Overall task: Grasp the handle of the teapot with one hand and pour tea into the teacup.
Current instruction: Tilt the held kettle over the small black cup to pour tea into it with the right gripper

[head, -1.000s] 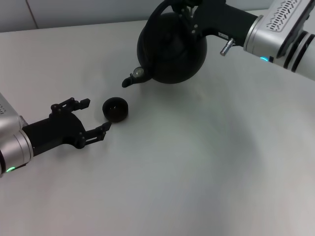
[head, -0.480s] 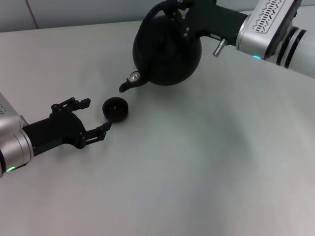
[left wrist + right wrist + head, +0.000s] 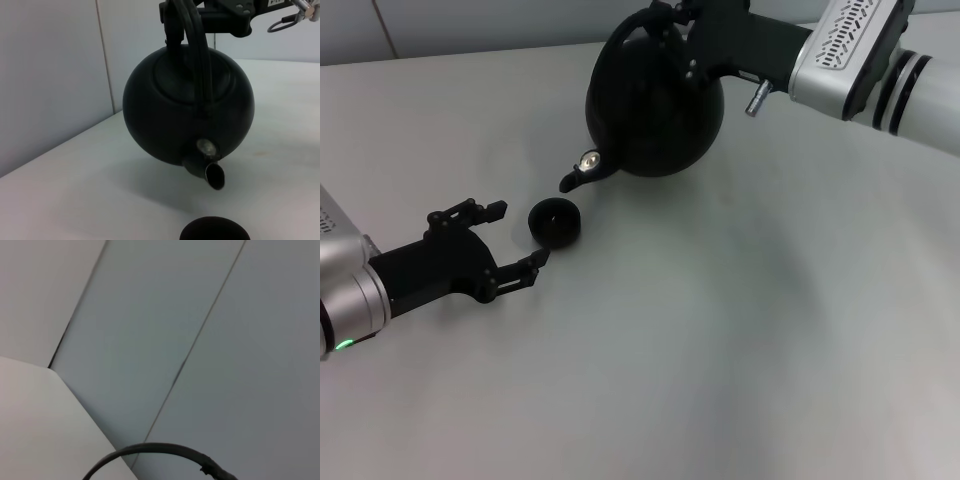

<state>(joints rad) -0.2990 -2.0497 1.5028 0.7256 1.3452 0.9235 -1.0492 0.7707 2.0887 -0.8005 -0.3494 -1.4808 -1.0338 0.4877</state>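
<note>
The right pincer (image 3: 682, 12) pinches the handle (image 3: 196, 55), apparently holding the teapot (image 3: 655, 105) tilted above the desk (image 3: 740, 330) near its far edge. The left pincer (image 3: 515, 240) is spread beside the teacup (image 3: 554, 222).

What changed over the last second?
The right gripper, shut on the handle, carried the teapot leftward, bringing its spout closer to the teacup. The teacup and the open left gripper beside it stayed put.
</note>
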